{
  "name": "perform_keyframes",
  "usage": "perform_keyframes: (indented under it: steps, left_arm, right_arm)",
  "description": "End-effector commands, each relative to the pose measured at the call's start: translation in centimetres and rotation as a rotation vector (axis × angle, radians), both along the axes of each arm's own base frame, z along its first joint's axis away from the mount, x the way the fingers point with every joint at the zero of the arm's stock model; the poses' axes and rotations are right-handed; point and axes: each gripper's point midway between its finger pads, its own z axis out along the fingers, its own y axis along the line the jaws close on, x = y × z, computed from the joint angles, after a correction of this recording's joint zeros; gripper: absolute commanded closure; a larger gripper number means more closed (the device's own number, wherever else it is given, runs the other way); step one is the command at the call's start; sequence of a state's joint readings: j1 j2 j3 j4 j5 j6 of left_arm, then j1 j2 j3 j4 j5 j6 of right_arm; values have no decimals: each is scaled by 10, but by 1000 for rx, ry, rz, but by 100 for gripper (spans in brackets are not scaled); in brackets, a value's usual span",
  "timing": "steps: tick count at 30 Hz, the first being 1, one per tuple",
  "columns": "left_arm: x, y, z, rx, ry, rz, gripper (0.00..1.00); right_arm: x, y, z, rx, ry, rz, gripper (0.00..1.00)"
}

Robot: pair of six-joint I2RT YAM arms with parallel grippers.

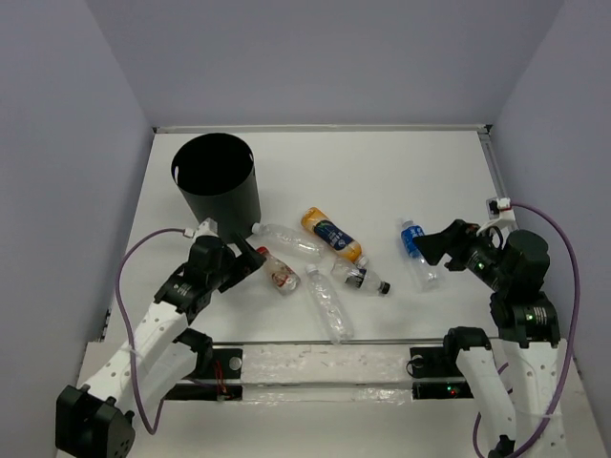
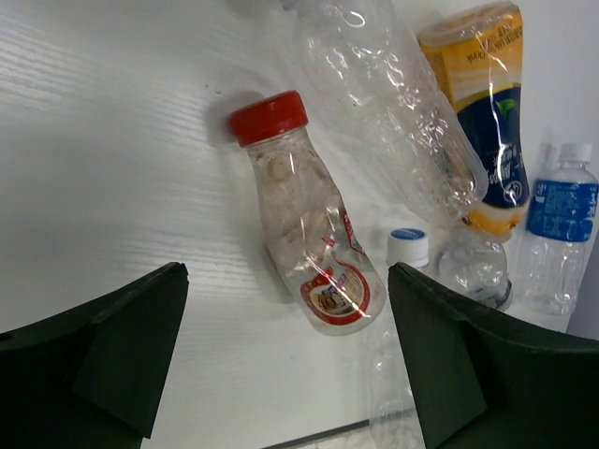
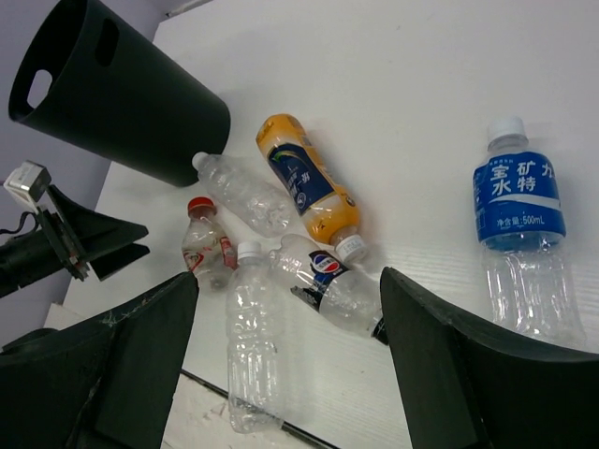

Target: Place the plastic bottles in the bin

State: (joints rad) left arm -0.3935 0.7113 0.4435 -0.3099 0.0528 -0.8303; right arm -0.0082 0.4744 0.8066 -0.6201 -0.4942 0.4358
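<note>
Dial set on the overhead view, 12 at the far edge of the table (image 1: 401, 172)

- Bin (image 1: 215, 181): upright at 10 o'clock, mouth open
- Plastic bottles: six, all lying on the table outside the bin
 - clear bottle (image 1: 291, 239), its cap near the bin's foot
 - red-capped bottle (image 1: 278, 270) just at 6 o'clock of it
 - orange bottle (image 1: 331, 236) near centre, slanting from 11 to 5
 - dark-capped bottle (image 1: 363, 279) touching the orange one's cap end
 - long clear bottle (image 1: 329, 303) toward 6 o'clock, nearest the front edge
 - blue-label bottle (image 1: 418, 253) apart from the cluster, at 3 o'clock of it
- Left gripper (image 1: 256, 260): jaws spread wide, empty, pointing at the red-capped bottle lying just ahead
- Right gripper (image 1: 426, 252): jaws spread, nothing pinched, tips over the blue-label bottle; not touching it
</note>
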Motion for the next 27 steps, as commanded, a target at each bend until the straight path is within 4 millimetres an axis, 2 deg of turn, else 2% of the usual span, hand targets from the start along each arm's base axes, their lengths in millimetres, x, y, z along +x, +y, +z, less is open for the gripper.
perform_keyframes:
  steps: [1, 4, 10, 17, 20, 21, 27]
  left_arm:
    - [24, 8, -3, 9, -67, 123, 2]
    - [30, 8, -15, 16, -57, 142, 2]
    - [44, -9, -18, 0, -71, 118, 4]
    - [46, -24, -47, 24, 3, 92, 13]
    - [49, -26, -54, 43, 16, 102, 25]
    - [50, -26, -56, 44, 17, 106, 34]
    - [48, -19, -55, 62, -2, 126, 67]
  right_arm:
    - [3, 3, 5, 20, -35, 14, 16]
    - [4, 7, -4, 33, -12, 35, 17]
    - [8, 11, -16, 50, 19, 59, 17]
    - [9, 12, -24, 59, 32, 63, 18]
    - [8, 12, -29, 61, 39, 62, 18]
    - [7, 12, -29, 62, 36, 65, 19]
    - [8, 13, -33, 66, 46, 67, 19]
